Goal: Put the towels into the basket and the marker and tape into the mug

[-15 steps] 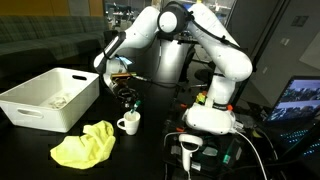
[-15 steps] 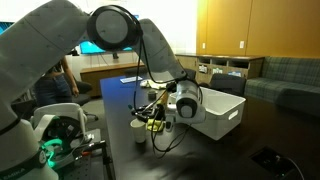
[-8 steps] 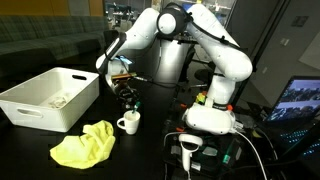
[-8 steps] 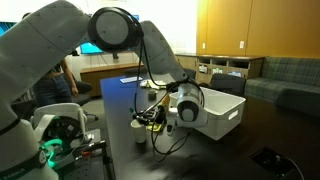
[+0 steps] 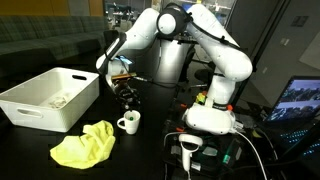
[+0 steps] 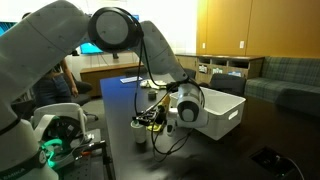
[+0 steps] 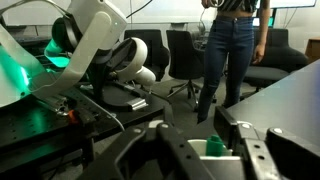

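Seemingly, the jaws have opened wider over the last second: the claw (image 5: 126, 95) is still hanging just above the glazed white mug (image 5: 128, 122), near the middle of the table (image 5: 146, 146). In the wrist view its jaws are standing partly apart with a small green thing (image 7: 215, 148) below them, released into the mug. The soft, crumpled yellow towel (image 5: 84, 146) is lying by the table's front edge, outside the smooth, slope-sided plastic basket (image 5: 35, 112), so 1 towel is probably waiting.

Exterior views frame the basket (image 5: 50, 95) (image 6: 222, 110) from seemingly opposite sides; wrist looks outward.
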